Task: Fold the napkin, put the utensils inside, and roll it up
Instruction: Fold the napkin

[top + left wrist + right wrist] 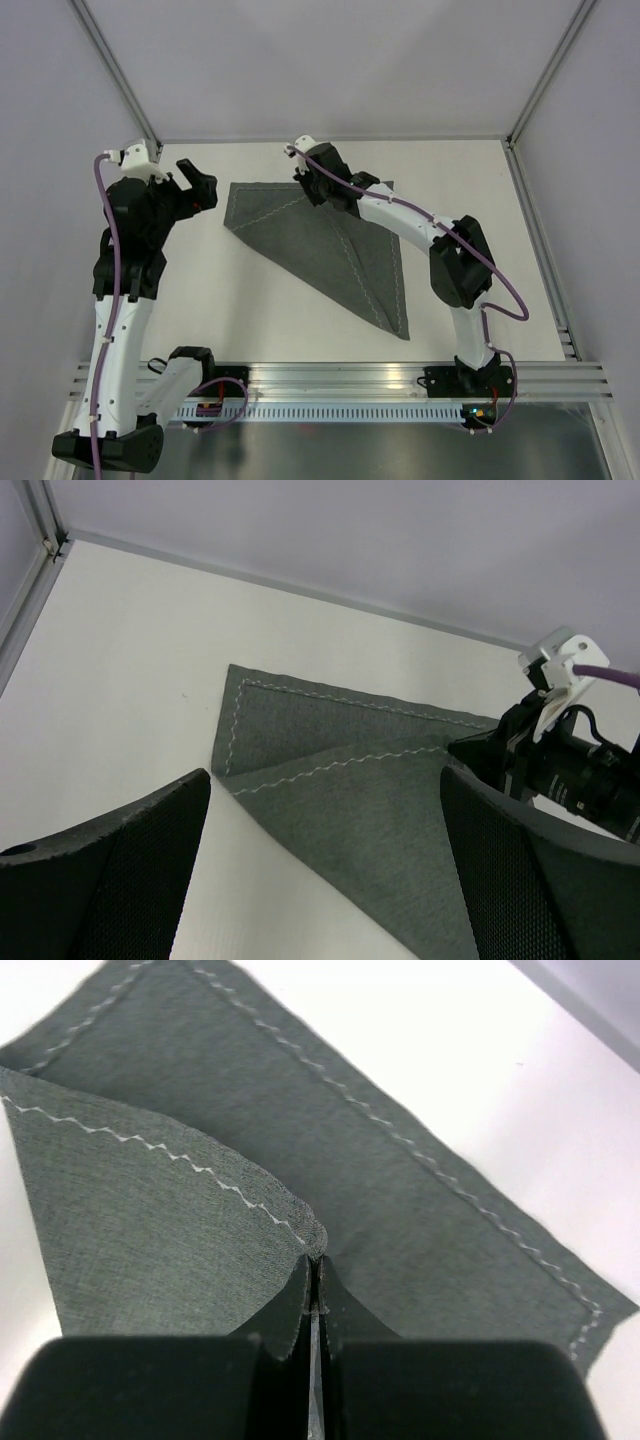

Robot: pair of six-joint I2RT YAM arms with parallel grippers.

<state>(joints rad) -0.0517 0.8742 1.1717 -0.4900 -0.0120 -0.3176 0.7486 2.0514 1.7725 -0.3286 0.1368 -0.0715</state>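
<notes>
Pinching the upper layer of the napkin [330, 250], the right gripper [315, 1260] has its fingers pressed tight together. The cloth's zigzag-stitched edge runs straight down into the seam between them. The pads themselves are buried in dark fabric in the right wrist view, so how much cloth they hold is hard to make out.

The napkin lies on the white table [250, 320], doubled over into a rough triangle. One corner is at the far left and a long point reaches toward the near right. From the left wrist camera, the top layer's stitched edge sits slightly inside the lower layer's border, so the two edges do not line up. In the overhead view the right arm [400, 212] crosses the far right part of the cloth but leaves that corner in view.

The left gripper [200, 190] is spread wide with nothing between its fingers. It is just off the napkin's far left corner, and well above the table.
</notes>
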